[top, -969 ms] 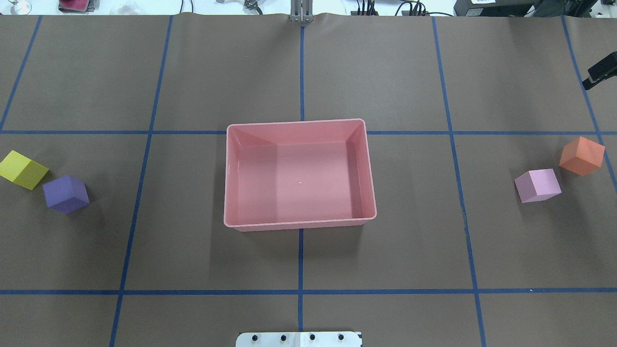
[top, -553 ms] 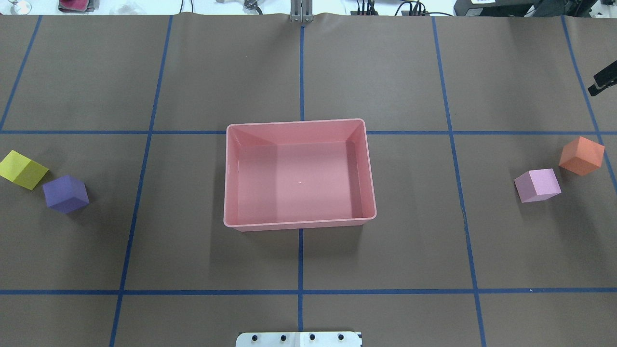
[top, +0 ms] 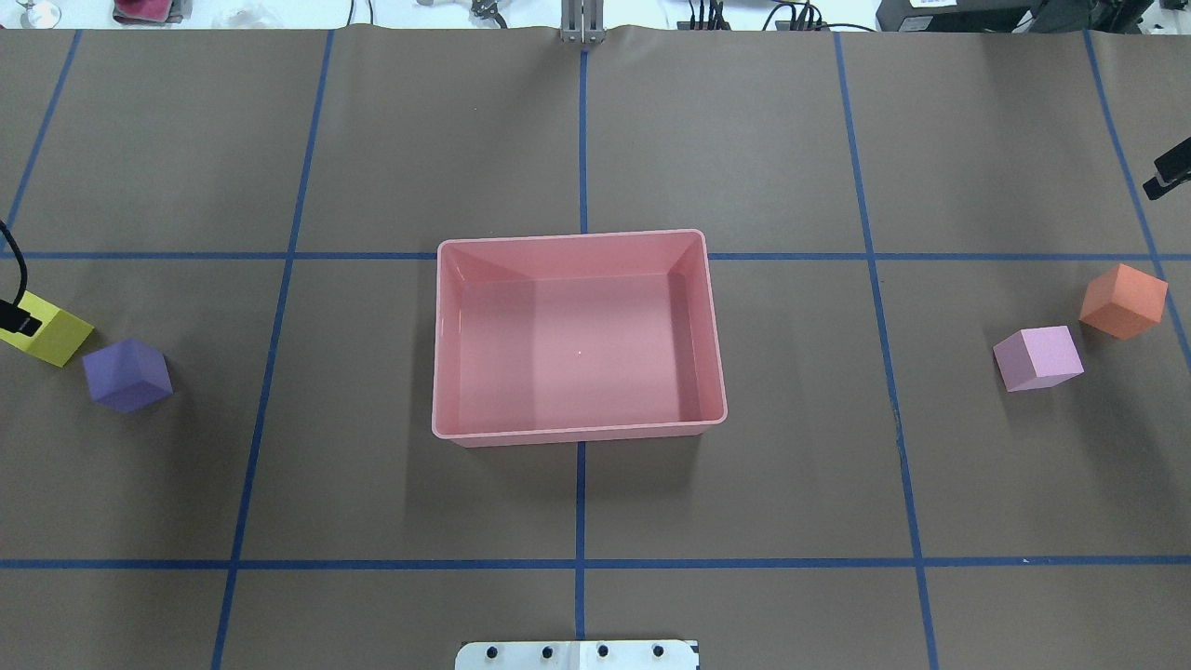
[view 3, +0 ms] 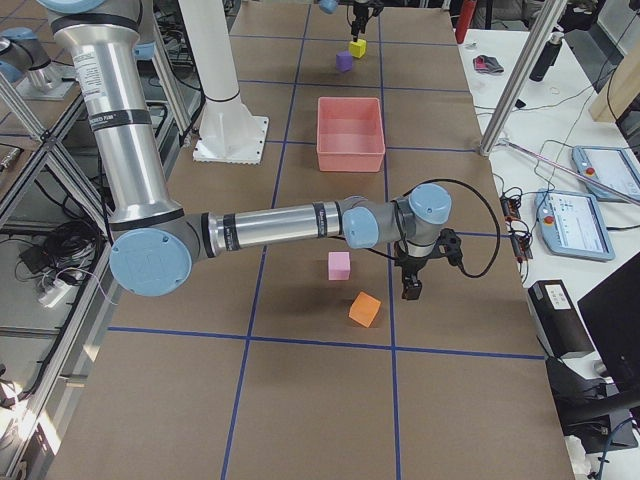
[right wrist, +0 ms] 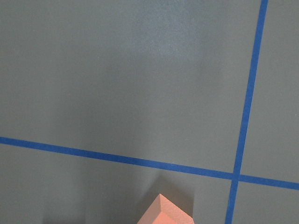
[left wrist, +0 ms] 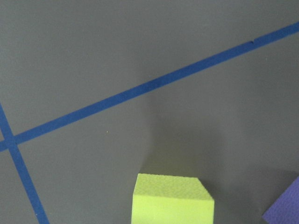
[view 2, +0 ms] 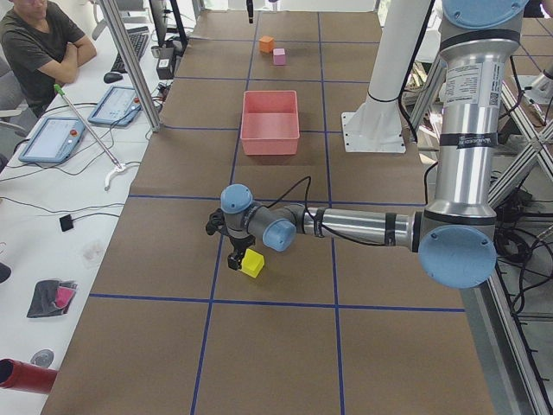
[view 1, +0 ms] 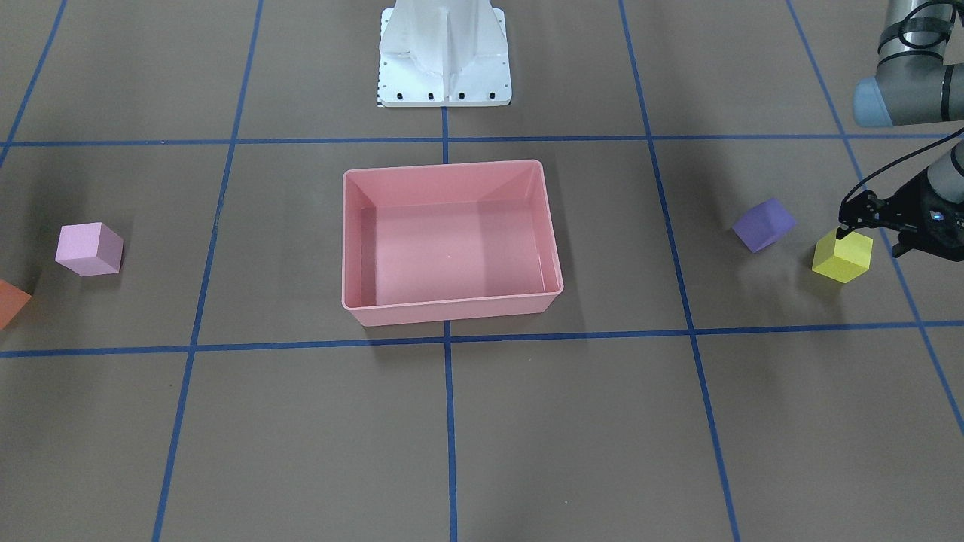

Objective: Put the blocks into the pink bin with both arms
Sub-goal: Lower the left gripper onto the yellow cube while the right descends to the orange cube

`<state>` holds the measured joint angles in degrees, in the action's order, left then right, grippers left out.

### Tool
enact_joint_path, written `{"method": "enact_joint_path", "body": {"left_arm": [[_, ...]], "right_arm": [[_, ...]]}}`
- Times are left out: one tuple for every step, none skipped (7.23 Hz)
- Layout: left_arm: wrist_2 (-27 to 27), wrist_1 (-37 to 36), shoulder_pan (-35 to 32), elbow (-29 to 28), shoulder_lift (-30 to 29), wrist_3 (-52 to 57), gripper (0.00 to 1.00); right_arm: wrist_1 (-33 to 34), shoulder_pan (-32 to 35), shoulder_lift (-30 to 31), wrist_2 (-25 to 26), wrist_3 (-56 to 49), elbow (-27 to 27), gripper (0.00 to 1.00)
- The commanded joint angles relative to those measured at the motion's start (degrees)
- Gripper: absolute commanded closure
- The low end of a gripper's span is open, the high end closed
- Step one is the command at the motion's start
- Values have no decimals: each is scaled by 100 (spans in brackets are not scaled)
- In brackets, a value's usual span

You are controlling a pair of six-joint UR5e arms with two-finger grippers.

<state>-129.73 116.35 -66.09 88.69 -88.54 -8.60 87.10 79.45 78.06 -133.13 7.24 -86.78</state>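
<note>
The pink bin (top: 577, 433) sits empty at the table's middle. The yellow-green block (top: 56, 335) and the purple block (top: 127, 374) lie at the left. The light pink block (top: 1037, 358) and the orange block (top: 1123, 300) lie at the right. My left gripper (view 1: 866, 237) hangs open just above the yellow-green block (view 1: 842, 260), one finger over its top; that block fills the bottom of the left wrist view (left wrist: 173, 198). My right gripper (top: 1170, 174) is at the right edge, beyond the orange block (right wrist: 166, 212); it is open.
The white pedestal base (view 1: 444, 68) stands on the near side of the bin. Blue tape lines cross the brown table cover. An operator (view 2: 39, 47) sits at a side bench with tablets on the robot's far side.
My left gripper has come into the overhead view at the left edge, over the yellow-green block. My right gripper has slid closer to the orange block. No block has moved.
</note>
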Motion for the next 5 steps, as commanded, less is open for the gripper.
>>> {"method": "enact_joint_path", "body": {"left_arm": [[-35,45,26,-70,21,26,1],[-35,54,70,-97,12,17,1],[-35,63,105,-167,-5,17,1],[-35,63,123,-185,-32,17,1],[-44,63,123,-194,-41,17,1]], "right_arm": [[0,0,34,-28,-3,-40,0],[0,0,34,-28,-3,-40,0],[0,-35,34,-28,14,-23,0],[0,-296,25,-20,14,12,0],[0,-395,60,-28,14,-22,0]]}}
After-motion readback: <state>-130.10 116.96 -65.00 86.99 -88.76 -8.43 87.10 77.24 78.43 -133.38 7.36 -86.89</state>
